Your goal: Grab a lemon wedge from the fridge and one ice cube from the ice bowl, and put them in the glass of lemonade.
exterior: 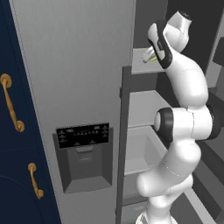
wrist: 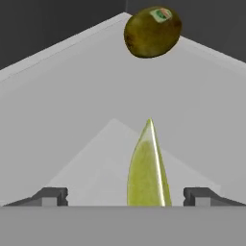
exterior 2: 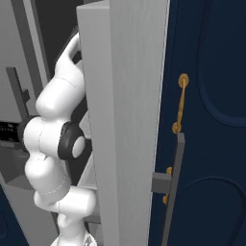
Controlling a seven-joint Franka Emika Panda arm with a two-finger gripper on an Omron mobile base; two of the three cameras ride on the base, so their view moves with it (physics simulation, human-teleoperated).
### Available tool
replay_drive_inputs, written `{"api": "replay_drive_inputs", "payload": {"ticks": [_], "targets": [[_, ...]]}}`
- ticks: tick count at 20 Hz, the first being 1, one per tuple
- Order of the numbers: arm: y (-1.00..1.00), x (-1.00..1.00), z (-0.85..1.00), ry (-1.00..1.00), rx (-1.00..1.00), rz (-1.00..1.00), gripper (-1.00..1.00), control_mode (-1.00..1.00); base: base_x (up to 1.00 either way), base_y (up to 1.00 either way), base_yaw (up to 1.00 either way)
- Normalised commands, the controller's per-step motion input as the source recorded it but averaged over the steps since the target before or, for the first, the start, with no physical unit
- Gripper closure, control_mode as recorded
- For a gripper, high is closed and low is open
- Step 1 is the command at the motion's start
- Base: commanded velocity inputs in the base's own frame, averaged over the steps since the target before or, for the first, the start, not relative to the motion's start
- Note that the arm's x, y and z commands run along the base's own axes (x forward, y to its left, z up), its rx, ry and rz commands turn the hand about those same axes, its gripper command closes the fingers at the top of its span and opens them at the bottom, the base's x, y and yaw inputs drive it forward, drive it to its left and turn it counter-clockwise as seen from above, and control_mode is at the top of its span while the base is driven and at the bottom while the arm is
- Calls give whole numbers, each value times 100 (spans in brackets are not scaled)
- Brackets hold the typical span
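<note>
On the upper shelf point(wrist: 72, 96) of the open fridge point(exterior: 74, 65), the lemon wedge point(wrist: 148, 168) stands on edge, its pointed tip up, between the two dark fingertips of the gripper point(wrist: 125, 197) but nearer the right one. Reading the hand view from left to right: the left fingertip point(wrist: 50, 196) sits apart from the wedge, the yellow-green slice stands right of the middle, and the right fingertip point(wrist: 202, 196) stands closer on the other side. The jaws are spread wide and grip nothing; no pad touches the fruit. Farther back, toward the rear corner of the shelf, lies a brown kiwi point(wrist: 153, 31) with a small sticker, well apart from the wedge.

From the left base view, the white arm reaches up past the fridge's door edge to that shelf, where a sliver of yellow-green shows beside the hand.

By the look of it, the task is at its first pick: the wedge is lined up but not yet grasped. Carrying it to the lemonade, and the ice cube, appear still to come.
</note>
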Motion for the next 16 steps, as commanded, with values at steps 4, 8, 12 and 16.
{"api": "replay_drive_inputs", "payload": {"ticks": [4, 8, 12, 16], "targets": [[0, -2, -14, 0, -3, 0, -100, -100, 0, 0, 0], [0, -4, 0, 0, 0, 0, 100, -100, 0, 0, 0], [0, -1, -3, 2, 0, 0, 100, -100, 0, 0, 0], [1, -14, 0, 1, 0, 0, 100, -100, 0, 0, 0]]}}
